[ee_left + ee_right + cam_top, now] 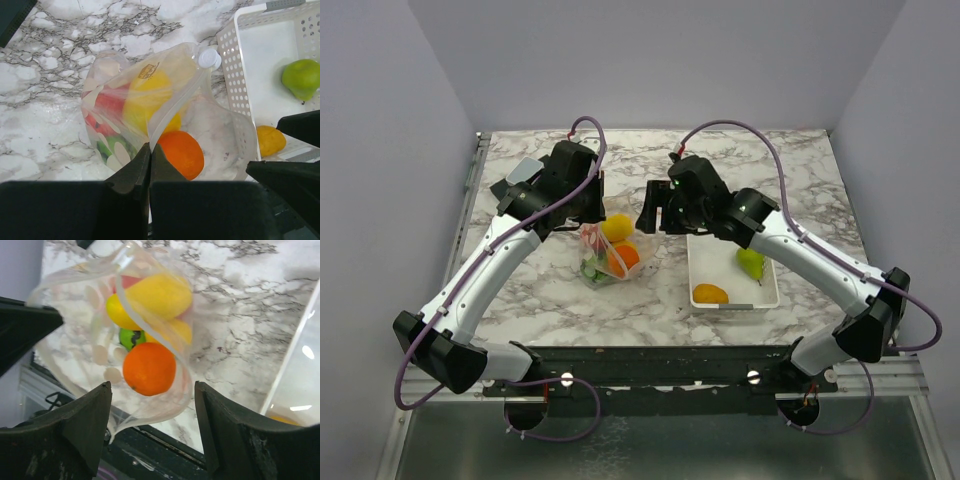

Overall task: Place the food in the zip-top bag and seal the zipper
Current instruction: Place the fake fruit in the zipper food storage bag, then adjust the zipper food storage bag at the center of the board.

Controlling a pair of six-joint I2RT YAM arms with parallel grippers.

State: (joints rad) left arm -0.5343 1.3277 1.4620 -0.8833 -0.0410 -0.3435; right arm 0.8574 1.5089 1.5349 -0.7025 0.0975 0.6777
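Your zip-top bag [220,130] blurs the red and green food [107,106] inside; left gripper [150,150] clamps its edge, right gripper [152,386] hangs over it, jaws wide apart.

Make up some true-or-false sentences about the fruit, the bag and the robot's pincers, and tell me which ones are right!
1. The orange fruit is inside the zip-top bag. True.
2. The white tray has nothing in it. False: a green fruit and a yellow-orange fruit lie in it.
3. The left pincer is shut on the bag's edge. True.
4. The right pincer is squeezing the orange fruit. False: it is open and grips nothing.
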